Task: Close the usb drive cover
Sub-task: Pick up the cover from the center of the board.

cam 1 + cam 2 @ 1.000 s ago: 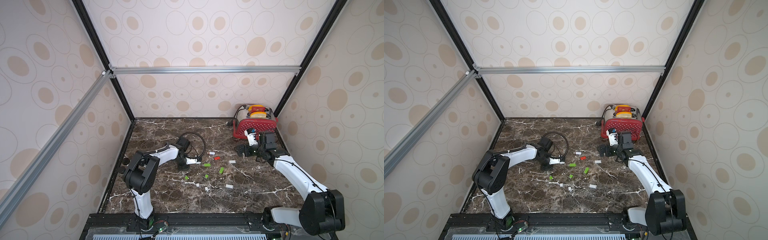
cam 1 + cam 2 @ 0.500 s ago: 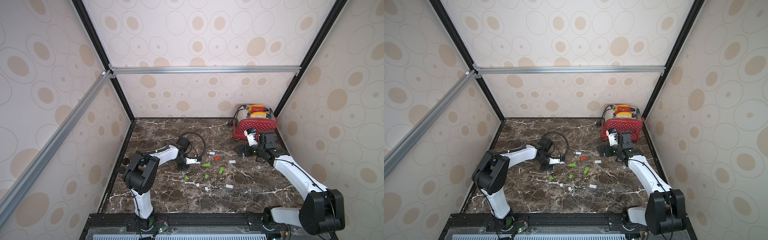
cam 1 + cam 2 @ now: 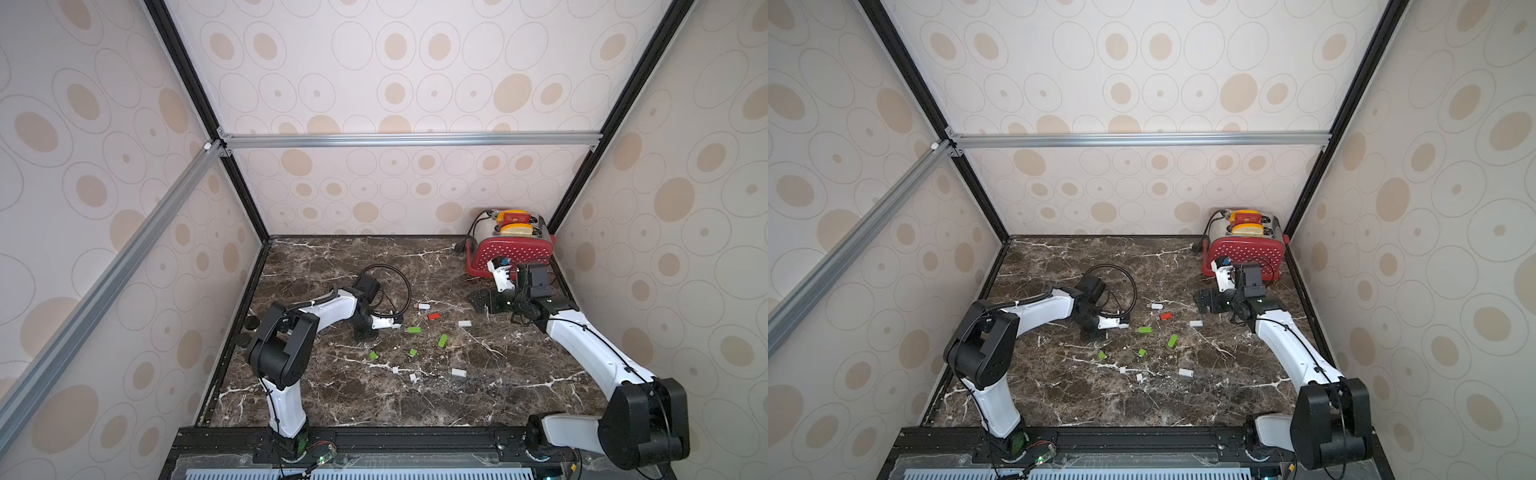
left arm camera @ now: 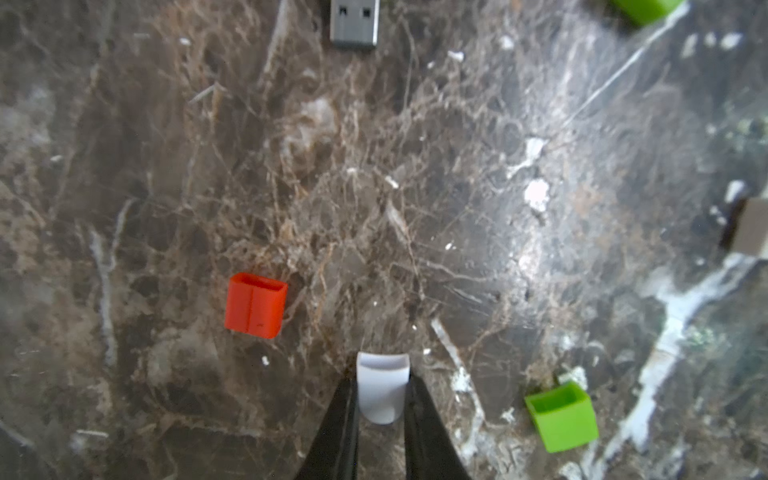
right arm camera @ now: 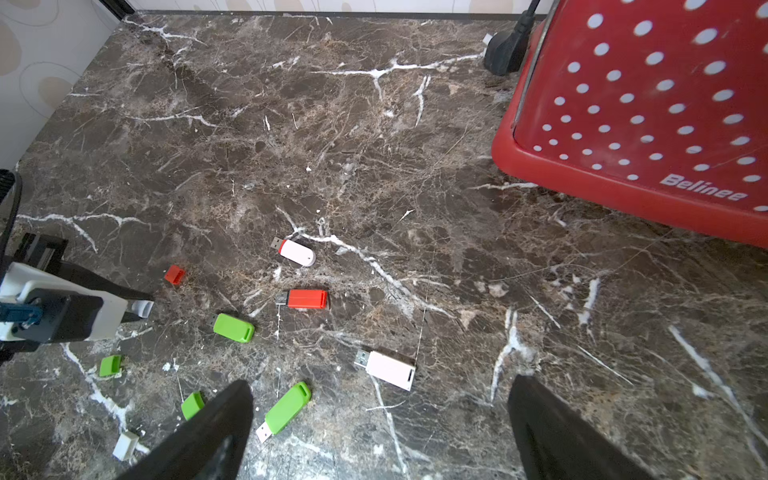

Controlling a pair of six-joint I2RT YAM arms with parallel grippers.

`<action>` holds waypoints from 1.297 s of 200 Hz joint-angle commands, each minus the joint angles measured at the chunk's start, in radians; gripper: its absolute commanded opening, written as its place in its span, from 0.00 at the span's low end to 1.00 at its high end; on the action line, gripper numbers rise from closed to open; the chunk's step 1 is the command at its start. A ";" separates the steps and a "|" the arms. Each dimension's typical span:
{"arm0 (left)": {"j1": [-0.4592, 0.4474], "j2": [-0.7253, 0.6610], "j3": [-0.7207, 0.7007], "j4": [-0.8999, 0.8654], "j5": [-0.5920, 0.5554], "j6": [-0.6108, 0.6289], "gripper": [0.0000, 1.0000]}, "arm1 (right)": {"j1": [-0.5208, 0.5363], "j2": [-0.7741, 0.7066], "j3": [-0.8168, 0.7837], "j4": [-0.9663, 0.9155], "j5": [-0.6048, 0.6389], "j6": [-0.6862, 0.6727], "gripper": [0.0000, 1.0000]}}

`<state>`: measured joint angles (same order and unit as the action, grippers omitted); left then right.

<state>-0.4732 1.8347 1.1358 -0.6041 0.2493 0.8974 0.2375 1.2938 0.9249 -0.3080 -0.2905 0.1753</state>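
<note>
Bearings are taken on the table as in the top views, with 12 o'clock at the back wall.

Left gripper: found nearly closed. Both fingers are pressed against the sides of a white cap, which is grasped low over the marble near table centre.

Right gripper: jaws are spread wide with nothing held. It is stationed at 3 o'clock, just in front of the toaster, which fills the 1 o'clock corner.

Rounded drive: seen uncapped and flat, plug bare, at 2 o'clock from the left gripper, near but apart. A red drive is noted at 3 o'clock from that gripper. A green drive lies at 4 o'clock, just beside the fingertips. A red cap lies near the gripper, untouched.

Obscured: in the left wrist view a metal plug is cut by the frame edge, so its drive cannot be told. A pale object at the frame edge cannot be identified. In the top views the held cap is barely resolved.

Clearance: bare marble is found toward 12 o'clock up to the back wall, and toward 6 o'clock before the front rail. More caps and drives are scattered at 5 o'clock from the left gripper. The right arm is close to the toaster and the 3 o'clock wall.
</note>
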 commanded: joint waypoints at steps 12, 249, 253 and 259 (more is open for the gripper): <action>-0.007 0.023 0.011 -0.060 -0.001 0.029 0.18 | 0.010 0.015 0.026 -0.011 -0.009 -0.005 1.00; -0.041 -0.100 0.199 -0.101 0.140 -0.201 0.16 | 0.146 0.268 -0.030 0.457 -0.509 0.851 0.80; -0.041 -0.101 0.208 -0.102 0.143 -0.212 0.16 | 0.155 0.273 -0.028 0.463 -0.509 0.856 0.80; -0.043 -0.102 0.222 -0.101 0.149 -0.226 0.16 | 0.167 0.275 -0.027 0.477 -0.509 0.865 0.79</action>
<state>-0.5064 1.7611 1.2865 -0.6666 0.3450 0.7479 0.3553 1.5501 0.8909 0.0624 -0.7498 0.9340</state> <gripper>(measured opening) 0.169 0.797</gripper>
